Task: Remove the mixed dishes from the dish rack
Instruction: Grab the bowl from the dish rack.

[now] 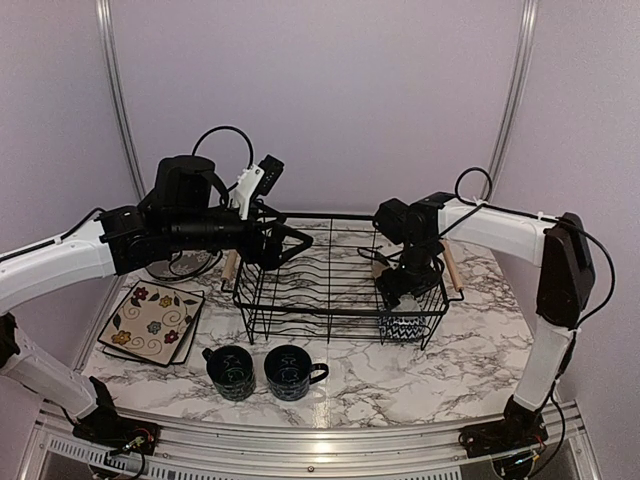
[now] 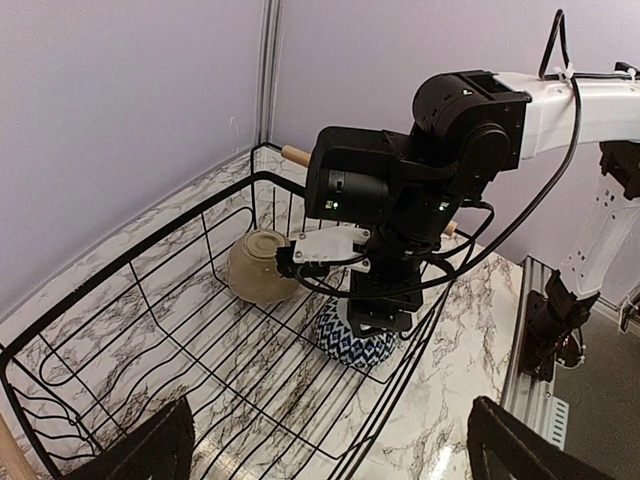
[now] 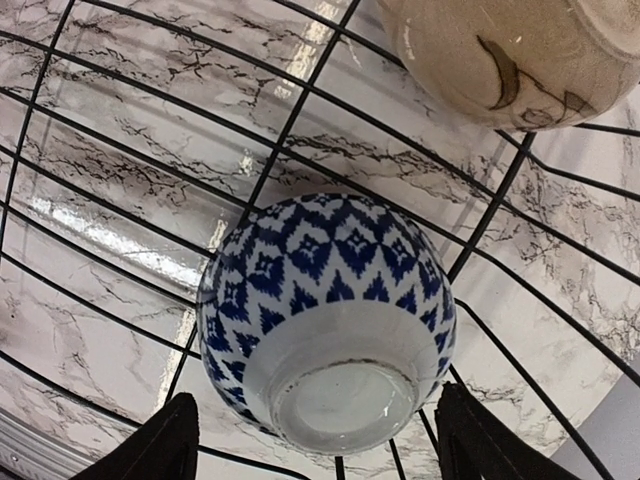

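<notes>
A marble-patterned table (image 1: pixel 470 360) stands before a lilac backdrop (image 1: pixel 350 90).

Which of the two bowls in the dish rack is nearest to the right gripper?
The blue-white patterned bowl, base up, between the fingers of the open right gripper. The beige bowl lies farther off, beside it.

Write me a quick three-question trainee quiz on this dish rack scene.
1. Fill in: ___ bowls lie in the dish rack.
2. Which bowl is the open right gripper poised over? A) beige bowl B) blue-white chevron bowl C) neither
3. True or false: the two dark blue mugs stand inside the rack.
Key: 1 two; 2 B; 3 false, they stand on the table.
</notes>
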